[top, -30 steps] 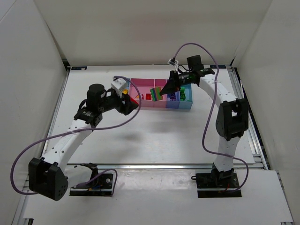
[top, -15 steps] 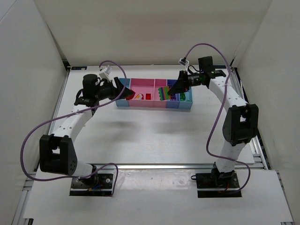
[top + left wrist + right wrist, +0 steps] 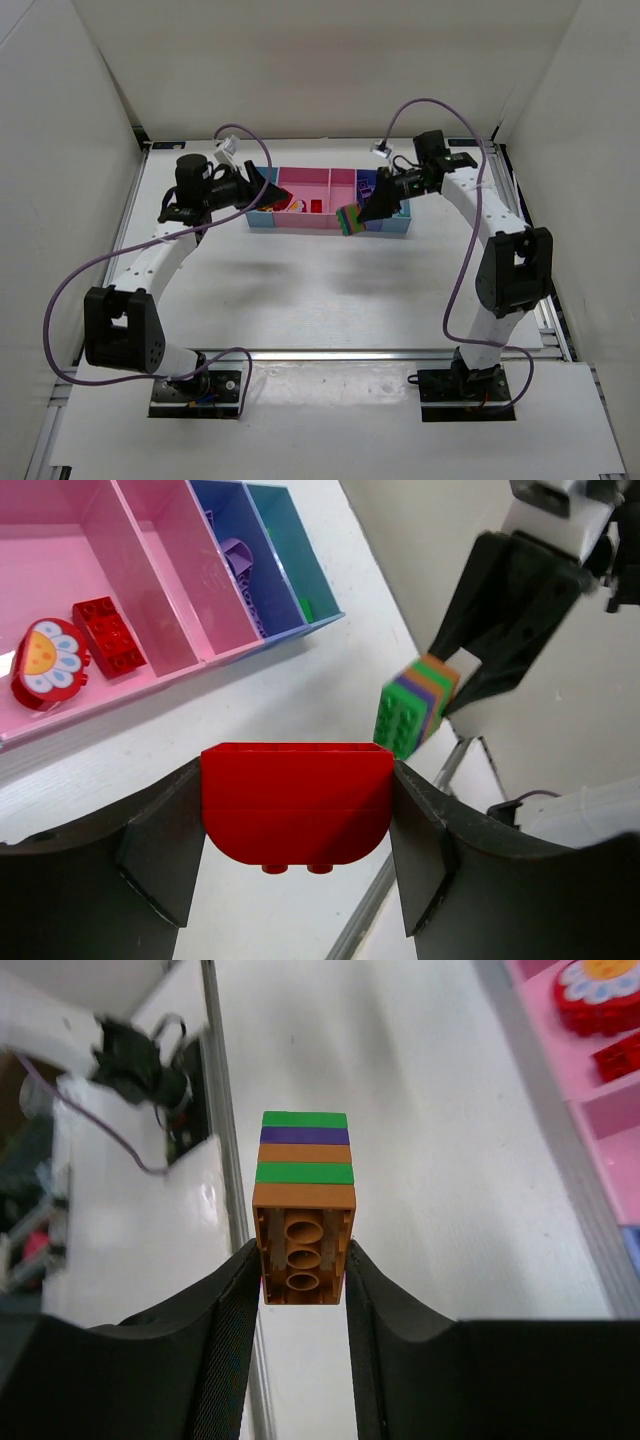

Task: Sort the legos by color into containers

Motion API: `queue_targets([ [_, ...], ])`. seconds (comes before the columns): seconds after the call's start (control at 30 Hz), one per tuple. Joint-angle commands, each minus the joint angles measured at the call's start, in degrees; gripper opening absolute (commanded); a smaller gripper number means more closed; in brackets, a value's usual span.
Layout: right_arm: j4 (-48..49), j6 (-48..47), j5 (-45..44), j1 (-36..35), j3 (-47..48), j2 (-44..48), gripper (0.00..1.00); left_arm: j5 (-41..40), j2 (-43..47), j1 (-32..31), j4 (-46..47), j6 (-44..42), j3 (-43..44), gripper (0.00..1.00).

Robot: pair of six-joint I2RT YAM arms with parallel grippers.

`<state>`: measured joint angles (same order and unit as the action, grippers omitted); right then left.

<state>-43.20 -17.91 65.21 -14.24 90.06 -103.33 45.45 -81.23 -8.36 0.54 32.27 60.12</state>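
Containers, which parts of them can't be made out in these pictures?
Top view: the left pincer hides part of the containers, at the left end bin; the right pincer crosses the right-end blue bins.
Left wrist view: that end bin is cut off by the left edge.
Right wrist view: only a pink corner shows; the right edge cuts off the rest.

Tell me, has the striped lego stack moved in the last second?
Yes. The striped lego stack has come out from over the containers and now hangs just past their near wall.
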Motion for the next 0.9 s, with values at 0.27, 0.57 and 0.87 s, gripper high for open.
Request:
queue_targets([
  [0.27,-12.08,-21.02,-12.29,-12.21,-2.87,-2.84,0.13,-1.51,9.42,-0.96,-9.58,-18.63,-3.25,0.21],
  [0.57,0.20,-15.06,-26.00,-15.38,-8.32,-5.04,0.11,-7.39,16.01,-3.33,-14.69,-30.42,-7.29,0.20],
  [0.87,7.78,-11.27,-37.18,-19.60,-13.25,-1.53,0.52,-8.98,21.11,-3.50,-16.10,-38.33,-12.56,0.21],
])
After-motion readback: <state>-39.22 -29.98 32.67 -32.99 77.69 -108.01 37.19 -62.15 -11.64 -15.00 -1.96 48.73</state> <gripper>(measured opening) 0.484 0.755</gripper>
